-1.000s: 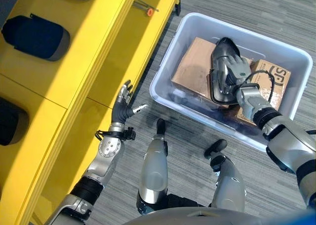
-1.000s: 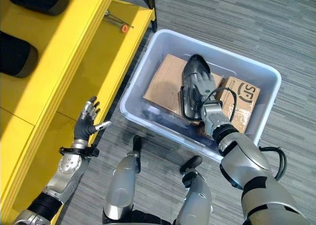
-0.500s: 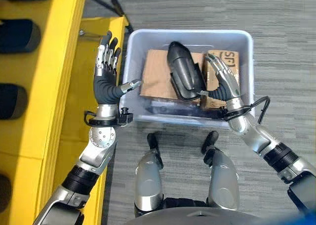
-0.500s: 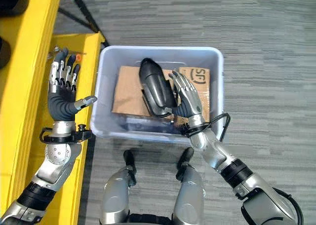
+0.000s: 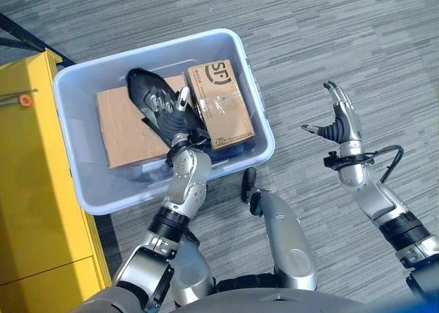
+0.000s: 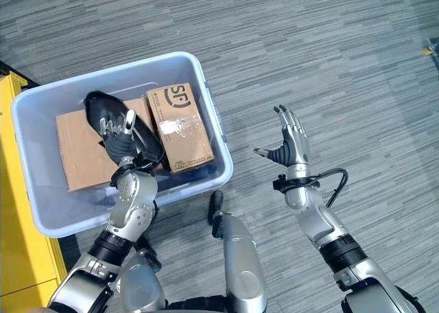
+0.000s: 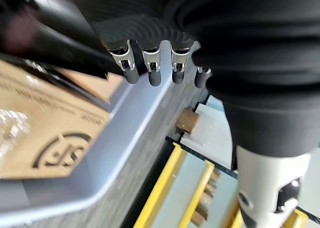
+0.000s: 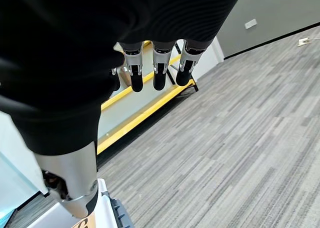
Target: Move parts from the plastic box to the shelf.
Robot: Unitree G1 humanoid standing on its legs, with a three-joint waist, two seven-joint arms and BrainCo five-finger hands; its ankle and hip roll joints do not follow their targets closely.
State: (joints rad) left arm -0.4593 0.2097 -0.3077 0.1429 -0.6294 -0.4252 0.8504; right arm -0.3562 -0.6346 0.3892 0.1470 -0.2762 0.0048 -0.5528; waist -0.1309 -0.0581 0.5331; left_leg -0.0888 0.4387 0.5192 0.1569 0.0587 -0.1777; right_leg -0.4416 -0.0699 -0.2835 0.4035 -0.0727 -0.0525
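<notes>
The left hand (image 5: 175, 117) lay with straight, spread fingers on the black moulded plastic part (image 5: 152, 97), whose long axis ran away from the robot inside the translucent plastic box (image 5: 75, 182); the right hand (image 6: 288, 143) hung splayed, empty, well apart over grey carpet (image 5: 329, 38); the yellow shelf (image 5: 27, 182) stood left of the box.

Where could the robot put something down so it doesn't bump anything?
The grey carpet between the plastic box and the open right hand is bare. Inside the box it's crowded: two cardboard boxes, a black part, and the left hand.
</notes>
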